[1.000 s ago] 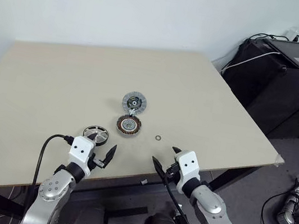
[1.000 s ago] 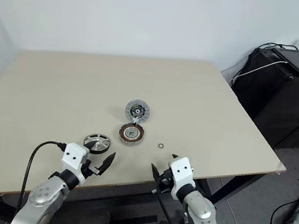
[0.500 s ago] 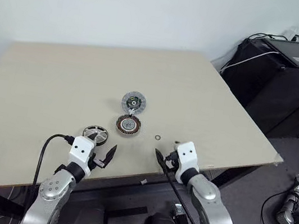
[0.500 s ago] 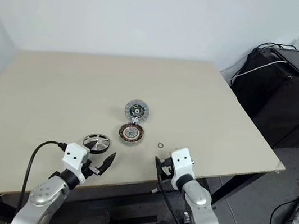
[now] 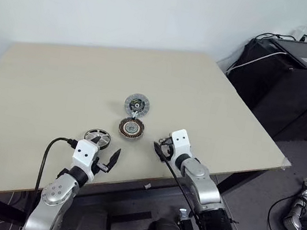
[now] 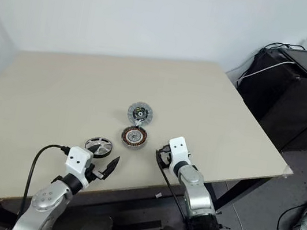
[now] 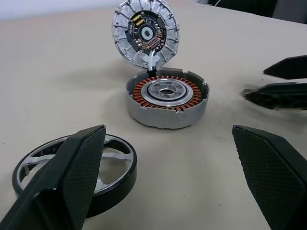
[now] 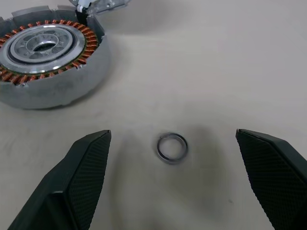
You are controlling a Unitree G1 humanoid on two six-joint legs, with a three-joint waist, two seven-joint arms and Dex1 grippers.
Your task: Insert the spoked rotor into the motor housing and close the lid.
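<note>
- Right wrist view: right fingers spread wide, hovering over tiny washer on worktop.
- Left fingers spread too, beside rotor.
- Housing mid-worktop, lid propped against it.

We see a beige table w/ housing at center, lid at 12, rotor at 8, washer at 3.
</note>
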